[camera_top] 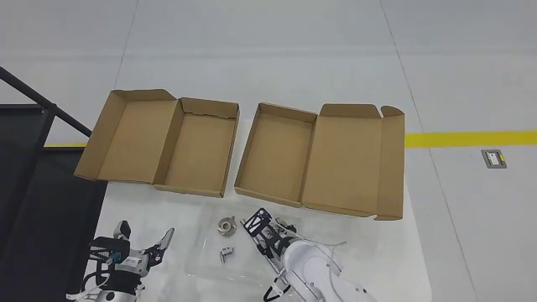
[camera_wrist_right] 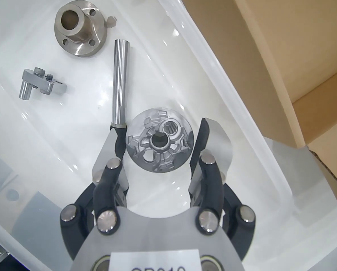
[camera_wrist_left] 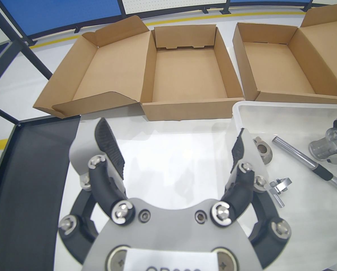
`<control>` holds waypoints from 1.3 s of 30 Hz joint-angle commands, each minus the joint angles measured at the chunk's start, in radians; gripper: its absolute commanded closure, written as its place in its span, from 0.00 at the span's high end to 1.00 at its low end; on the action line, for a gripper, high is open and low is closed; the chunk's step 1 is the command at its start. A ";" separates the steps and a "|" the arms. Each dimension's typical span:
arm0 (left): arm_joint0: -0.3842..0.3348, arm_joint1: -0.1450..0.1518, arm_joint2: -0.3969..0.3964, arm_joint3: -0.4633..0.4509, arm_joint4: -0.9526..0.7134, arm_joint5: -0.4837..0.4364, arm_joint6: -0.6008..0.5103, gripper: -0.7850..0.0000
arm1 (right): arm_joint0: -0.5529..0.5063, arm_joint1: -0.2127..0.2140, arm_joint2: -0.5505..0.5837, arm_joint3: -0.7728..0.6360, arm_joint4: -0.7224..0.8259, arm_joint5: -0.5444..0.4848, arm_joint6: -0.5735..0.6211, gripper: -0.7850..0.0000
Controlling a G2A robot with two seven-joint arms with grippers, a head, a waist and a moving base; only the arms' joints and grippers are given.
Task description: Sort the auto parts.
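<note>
The right gripper (camera_wrist_right: 159,125) sits low inside the clear plastic bin (camera_wrist_right: 227,94), fingers spread astride the round cast-metal slotted disc (camera_wrist_right: 168,131), apparently to pinch its rim. The left gripper (camera_wrist_left: 171,128) hangs wide open beside the bin, facing 2 empty brown cardboard boxes (camera_wrist_left: 185,66).

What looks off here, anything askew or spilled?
Nothing spilled or damaged. One oddity: the left box's open lid overhangs the table edge. Flange, rod, bracket and hub lie loose in the clear bin.
</note>
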 commanded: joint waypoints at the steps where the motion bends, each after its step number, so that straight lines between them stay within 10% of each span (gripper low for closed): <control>1: 0.000 0.000 0.000 0.000 0.000 0.000 0.000 1.00 | 0.001 -0.002 0.002 0.004 0.003 -0.004 -0.003 0.45; 6: 0.000 0.000 0.000 0.000 0.000 0.000 0.000 1.00 | -0.019 -0.001 0.015 -0.040 0.008 -0.041 -0.034 0.00; 15: 0.000 0.000 0.000 0.000 0.000 0.000 0.000 1.00 | -0.135 0.033 0.078 -0.357 -0.044 -0.210 -0.135 0.00; 19: 0.000 0.000 0.000 0.000 0.000 0.000 0.000 1.00 | -0.193 0.041 0.121 -0.468 -0.102 -0.137 -0.251 0.00; 39: 0.000 0.000 0.000 0.000 0.000 0.000 0.000 1.00 | -0.106 0.009 0.108 -0.349 -0.008 0.011 -0.324 0.00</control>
